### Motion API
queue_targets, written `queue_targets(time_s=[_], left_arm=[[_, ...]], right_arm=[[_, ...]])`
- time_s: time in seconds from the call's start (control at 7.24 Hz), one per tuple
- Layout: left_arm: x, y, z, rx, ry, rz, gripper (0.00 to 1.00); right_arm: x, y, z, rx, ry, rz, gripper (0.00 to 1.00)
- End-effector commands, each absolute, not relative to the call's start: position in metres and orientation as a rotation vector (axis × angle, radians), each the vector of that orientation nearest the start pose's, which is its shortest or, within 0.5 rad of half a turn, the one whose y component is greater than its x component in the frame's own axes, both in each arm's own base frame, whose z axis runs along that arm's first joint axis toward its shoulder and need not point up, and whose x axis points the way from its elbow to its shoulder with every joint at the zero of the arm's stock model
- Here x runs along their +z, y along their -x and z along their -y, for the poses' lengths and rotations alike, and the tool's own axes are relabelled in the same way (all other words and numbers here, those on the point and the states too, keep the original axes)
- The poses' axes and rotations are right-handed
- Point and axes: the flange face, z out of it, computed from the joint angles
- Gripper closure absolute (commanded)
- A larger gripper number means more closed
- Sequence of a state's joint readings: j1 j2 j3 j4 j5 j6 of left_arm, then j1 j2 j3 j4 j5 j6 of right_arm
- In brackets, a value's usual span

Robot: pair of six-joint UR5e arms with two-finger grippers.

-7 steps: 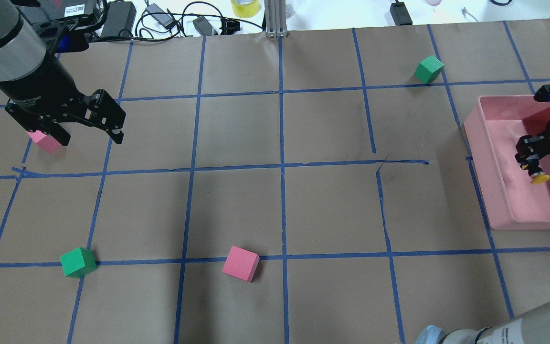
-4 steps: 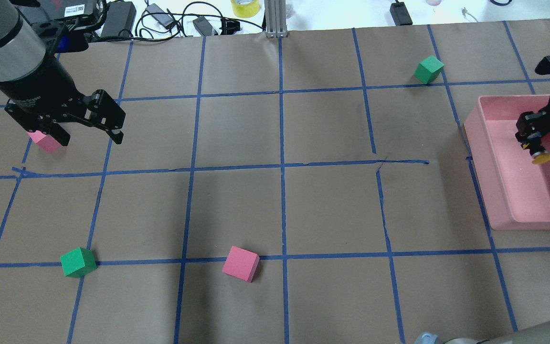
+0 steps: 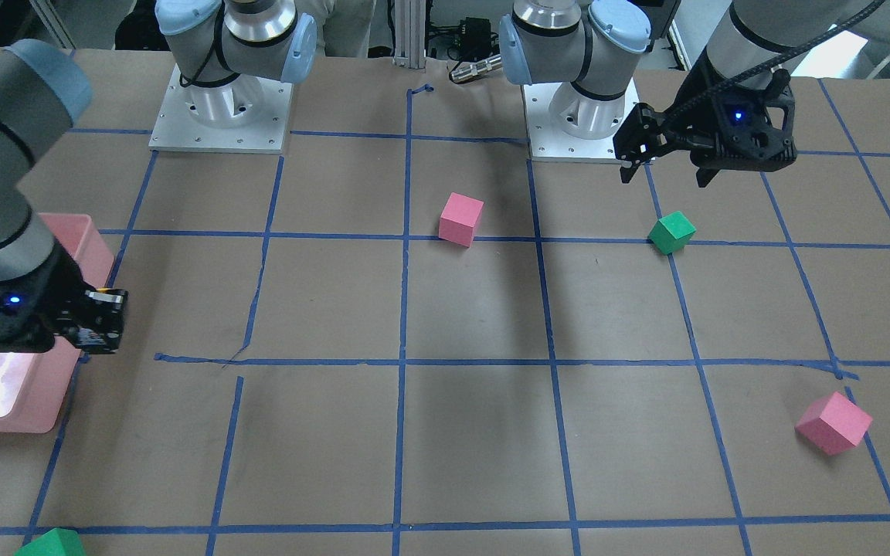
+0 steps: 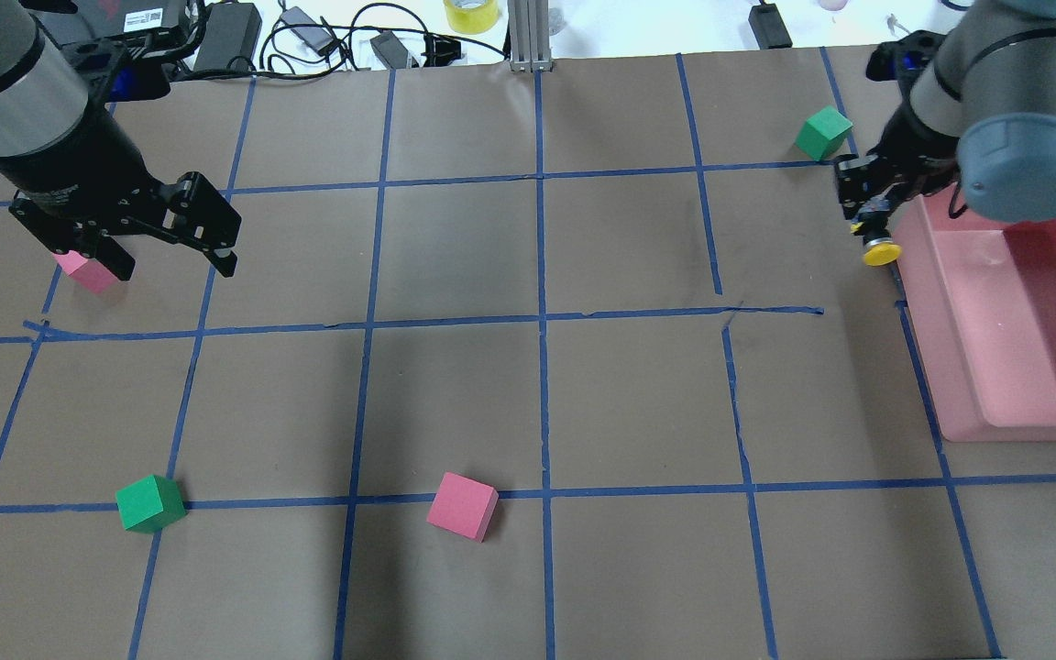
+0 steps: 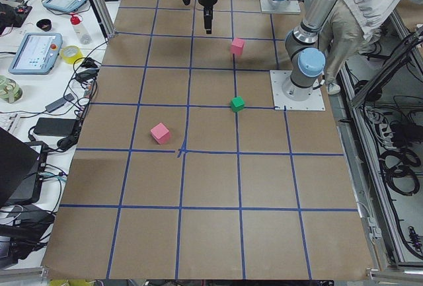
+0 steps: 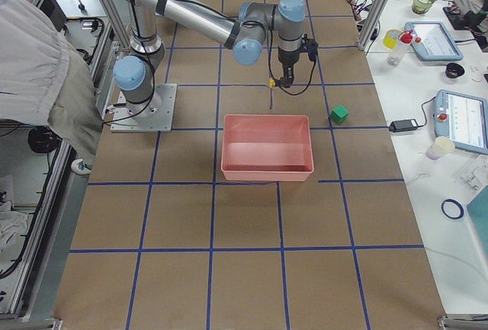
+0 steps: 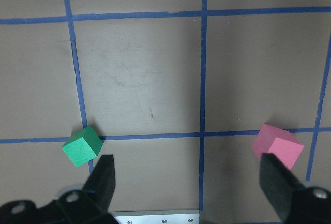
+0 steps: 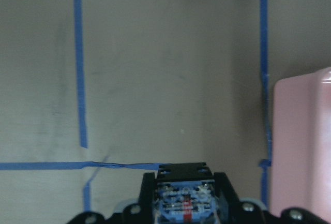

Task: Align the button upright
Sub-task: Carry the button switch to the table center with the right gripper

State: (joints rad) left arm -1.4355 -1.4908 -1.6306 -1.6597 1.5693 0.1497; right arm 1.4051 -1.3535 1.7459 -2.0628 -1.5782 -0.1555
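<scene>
The right gripper has lifted the button out of the pink bin. It now hangs over the counter just beside the bin's wall, fingers clamped on its body. Standing it upright there looks next. The left gripper has its fingers apart.

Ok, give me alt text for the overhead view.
The right tool holds the button just outside the bin's left rim. The left tool hangs open at far left, partly hiding a pink cube; two green cubes and another pink cube sit on the table.
</scene>
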Motion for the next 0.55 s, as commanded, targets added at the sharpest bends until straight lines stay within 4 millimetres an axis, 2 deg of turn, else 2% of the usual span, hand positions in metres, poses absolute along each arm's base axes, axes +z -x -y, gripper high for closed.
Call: queue_targets(time_s=[0.0,0.14,0.28,0.41], left_arm=[[0.488,0.072,0.464,0.105,-0.024,-3.151,0.0],[0.488,0.071,0.465,0.108,-0.022,-3.15,0.0],[0.488,0.071,0.464,0.105,-0.022,-3.151,0.0],[0.488,0.071,0.465,0.107,-0.022,-3.151,0.0]], right_arm=[[0.318,-0.17,0.558,-0.104,-0.047,-3.139,1.0],[0.313,-0.22,0.545,-0.115,0.085,-3.13,1.0],[0.298,-0.25,0.544,-0.16,0.131,-3.118,1.0],[0.272,-0.281,0.545,-0.179,0.185,-3.071,1.0]])
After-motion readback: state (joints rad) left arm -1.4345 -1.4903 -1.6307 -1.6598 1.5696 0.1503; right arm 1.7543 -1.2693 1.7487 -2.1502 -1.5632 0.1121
